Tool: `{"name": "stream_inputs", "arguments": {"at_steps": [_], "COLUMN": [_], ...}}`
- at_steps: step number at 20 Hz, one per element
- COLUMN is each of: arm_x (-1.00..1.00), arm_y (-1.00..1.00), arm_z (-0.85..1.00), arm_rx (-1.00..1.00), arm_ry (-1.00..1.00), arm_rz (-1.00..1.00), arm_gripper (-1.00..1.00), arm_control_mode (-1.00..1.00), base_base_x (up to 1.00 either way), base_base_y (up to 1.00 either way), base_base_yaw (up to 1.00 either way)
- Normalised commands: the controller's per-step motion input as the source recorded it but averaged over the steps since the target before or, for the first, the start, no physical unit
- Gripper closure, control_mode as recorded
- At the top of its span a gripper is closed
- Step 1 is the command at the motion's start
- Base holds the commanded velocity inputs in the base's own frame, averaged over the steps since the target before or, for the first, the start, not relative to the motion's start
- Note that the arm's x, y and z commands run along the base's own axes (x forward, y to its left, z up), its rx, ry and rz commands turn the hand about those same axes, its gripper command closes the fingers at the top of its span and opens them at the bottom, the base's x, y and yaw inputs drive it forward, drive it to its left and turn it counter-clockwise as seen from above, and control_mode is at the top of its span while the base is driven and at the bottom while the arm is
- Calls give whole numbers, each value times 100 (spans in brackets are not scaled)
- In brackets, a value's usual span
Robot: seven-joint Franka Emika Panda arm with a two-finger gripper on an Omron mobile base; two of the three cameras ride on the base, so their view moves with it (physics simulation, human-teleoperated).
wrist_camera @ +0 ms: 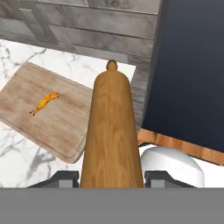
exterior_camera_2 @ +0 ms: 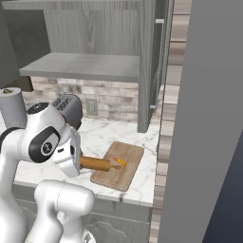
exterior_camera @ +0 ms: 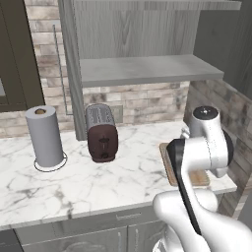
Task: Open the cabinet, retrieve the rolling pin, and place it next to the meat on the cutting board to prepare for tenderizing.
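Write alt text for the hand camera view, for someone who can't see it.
The gripper holds a wooden rolling pin pointing away, above a marble counter. To its left lies a cutting board with a small orange scrap of meat on it.

Smooth wooden rolling pin point(wrist_camera: 112, 135), matt wood-grain cutting board point(wrist_camera: 65, 127), glossy marble counter point(exterior_camera: 98, 182).

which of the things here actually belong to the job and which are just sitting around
Part of the job:
- open grey wood-grain wall cabinet
- tan wooden rolling pin, held between the gripper fingers
- small orange meat scrap
- light brown wooden cutting board

Just sitting around:
- dark red toaster
- white paper towel roll
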Motion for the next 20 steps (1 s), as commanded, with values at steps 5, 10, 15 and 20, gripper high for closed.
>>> {"name": "stream_inputs", "arguments": {"at_steps": [5, 10, 15, 20], "arm_x": [5, 2, 3, 8], "arm_y": [-2, -5, -5, -2], "arm_z": [-37, -37, -49, -48], "arm_rx": [-1, -1, -1, -8], "arm_ry": [-19, -14, -10, -9], "arm_rz": [-8, -12, -10, -3], "arm_gripper": [100, 100, 100, 100], "arm_control_mode": [-100, -100, -100, -100], "base_base_x": [0, 0, 0, 0], "base_base_y": [0, 0, 0, 0], "base_base_yaw": [0, 0, 0, 0]}}
